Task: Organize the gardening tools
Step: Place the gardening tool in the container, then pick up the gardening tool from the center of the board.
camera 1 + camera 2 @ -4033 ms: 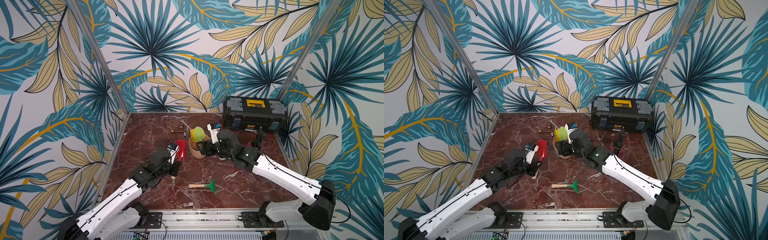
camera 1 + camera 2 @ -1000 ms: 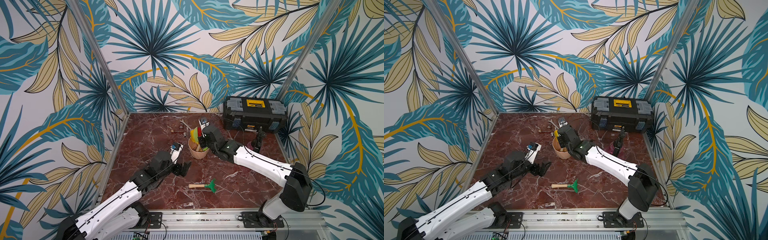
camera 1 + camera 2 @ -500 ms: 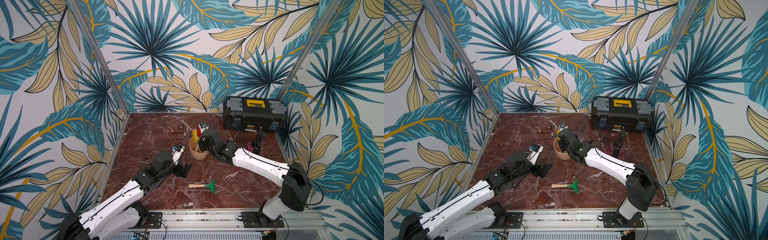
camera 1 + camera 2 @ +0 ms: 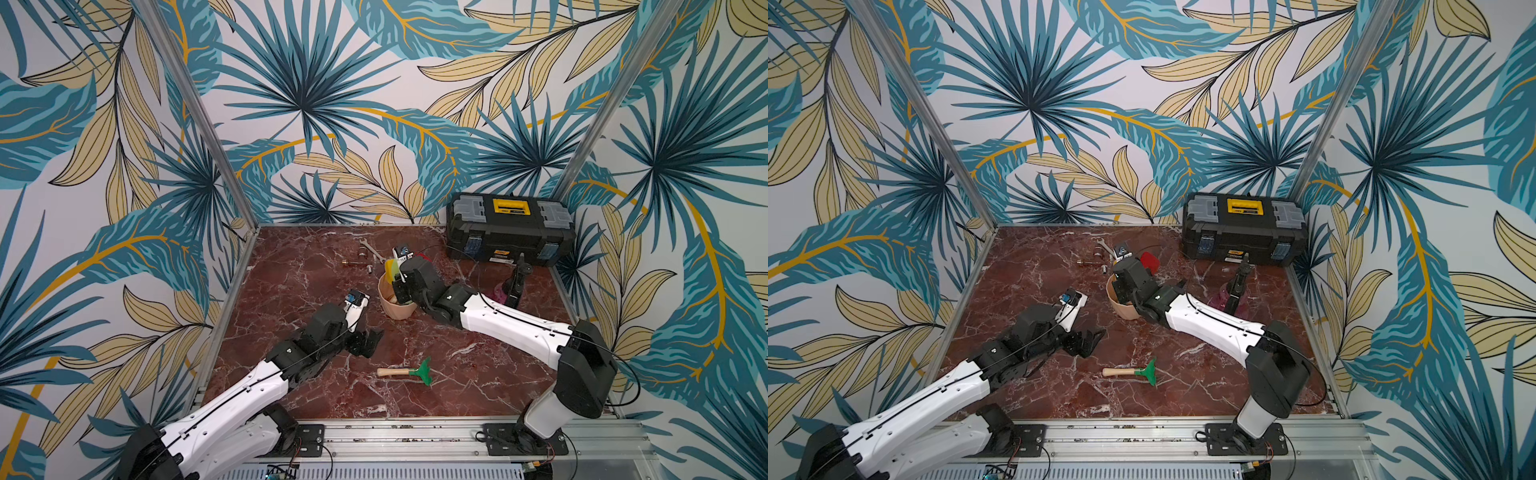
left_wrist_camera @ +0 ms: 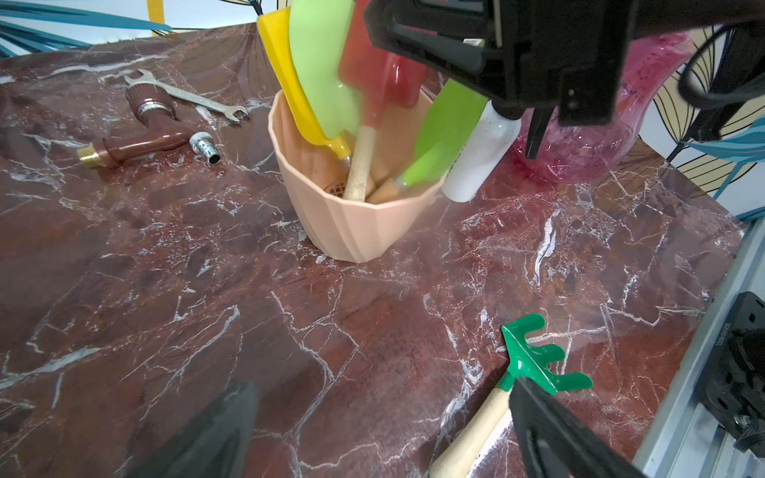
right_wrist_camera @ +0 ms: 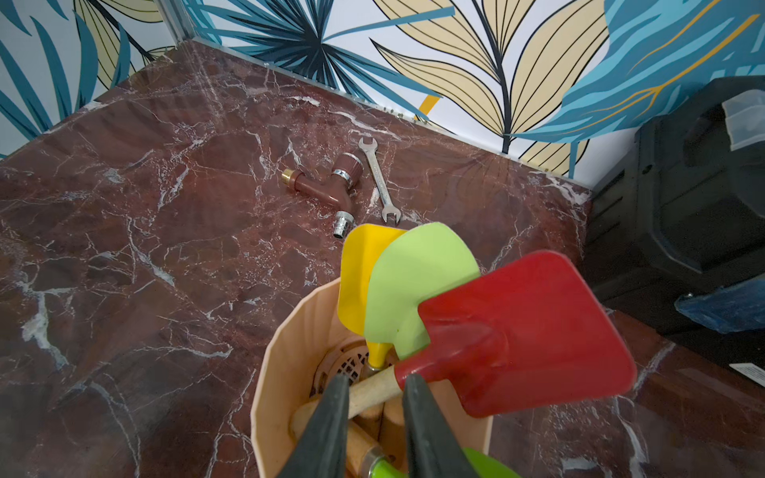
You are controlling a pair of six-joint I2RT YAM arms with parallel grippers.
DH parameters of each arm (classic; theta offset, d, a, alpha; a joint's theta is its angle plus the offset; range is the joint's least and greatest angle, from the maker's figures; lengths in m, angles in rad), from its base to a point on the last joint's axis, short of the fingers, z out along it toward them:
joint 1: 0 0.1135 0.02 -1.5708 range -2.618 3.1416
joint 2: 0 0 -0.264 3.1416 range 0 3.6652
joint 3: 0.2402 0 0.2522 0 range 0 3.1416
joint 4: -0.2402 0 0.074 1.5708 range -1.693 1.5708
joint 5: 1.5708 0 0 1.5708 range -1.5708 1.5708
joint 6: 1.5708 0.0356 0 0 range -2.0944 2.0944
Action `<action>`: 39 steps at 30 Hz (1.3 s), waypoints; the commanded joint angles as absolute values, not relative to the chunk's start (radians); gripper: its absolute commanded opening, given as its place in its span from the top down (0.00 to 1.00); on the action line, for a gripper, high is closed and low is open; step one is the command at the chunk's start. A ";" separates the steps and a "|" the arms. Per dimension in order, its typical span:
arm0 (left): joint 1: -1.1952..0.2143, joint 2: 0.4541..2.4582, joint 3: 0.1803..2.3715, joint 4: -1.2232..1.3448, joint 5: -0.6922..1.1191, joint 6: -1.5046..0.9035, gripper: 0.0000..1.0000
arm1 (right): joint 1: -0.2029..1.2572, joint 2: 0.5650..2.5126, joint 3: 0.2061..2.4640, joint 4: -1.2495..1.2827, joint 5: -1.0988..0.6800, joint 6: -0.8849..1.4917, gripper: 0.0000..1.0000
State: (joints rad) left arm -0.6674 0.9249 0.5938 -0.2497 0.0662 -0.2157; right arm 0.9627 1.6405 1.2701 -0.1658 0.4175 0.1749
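Two grippers noted. Right gripper (image 6: 374, 380): jaws a narrow way apart, straddling the wooden handle of the red spade (image 6: 525, 331) just below its blade, over the mouth of the peach pot (image 5: 352, 231). The handle crosses the gap; I cannot tell whether the pads press on it. Left gripper (image 5: 381, 387): jaws spread wide and empty, low over the marble table (image 4: 299, 291), with one finger just above the green rake (image 5: 538, 356).

Change: four seconds ago the red spade was at the left gripper beside the pot. One second ago the right gripper carried it above the rim. Now its handle end sits inside the pot. The rake has not moved.

Tools: the red spade stands handle-down and tilted, its blade overlapping the light green spade (image 6: 418, 281) and the yellow spade (image 6: 356, 273) at the far rim. Its outline is smeared in the left wrist view. A second green spade (image 5: 447, 132) leans on the opposite rim. The white spray bottle (image 5: 480, 161) and pink sprayer (image 5: 588, 145) stand to the right of the pot. The rake lies flat, well apart from the pot. The wrench (image 6: 378, 178) and brown fitting (image 6: 327, 186) lie near the back wall, with the toolbox (image 4: 511, 235) in the corner.
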 commanded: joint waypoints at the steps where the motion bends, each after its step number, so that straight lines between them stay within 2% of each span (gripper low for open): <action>1: -0.672 0.933 0.576 -0.226 0.080 -0.201 0.00 | 0.968 1.621 1.287 -0.191 0.408 0.174 0.69; 9: -0.730 1.018 0.552 -0.160 0.164 -0.117 0.00 | 0.965 1.465 1.276 -0.421 0.338 0.304 0.50; 13: -0.791 1.079 0.566 -0.159 0.171 -0.068 0.00 | 0.964 1.354 1.242 -0.550 0.348 0.375 0.44; 23: -0.970 1.287 0.619 -0.177 0.071 0.063 0.03 | 0.947 1.065 1.151 -0.709 0.421 0.503 0.41; 32: -1.048 1.491 0.705 -0.191 -0.042 0.098 0.08 | 0.943 0.962 1.056 -0.674 0.361 0.570 0.41; 36: -1.062 1.540 0.726 -0.199 -0.060 0.103 0.17 | 0.945 0.949 1.035 -0.664 0.356 0.576 0.41; 39: -1.068 1.561 0.737 -0.204 -0.071 0.102 0.34 | 0.943 0.949 1.024 -0.660 0.349 0.571 0.41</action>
State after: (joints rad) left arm -1.0592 1.5490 0.7094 -0.1944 -0.0422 0.0925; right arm 0.9466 0.9592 1.0489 -0.6697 0.3634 0.5583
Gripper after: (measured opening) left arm 0.665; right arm 0.587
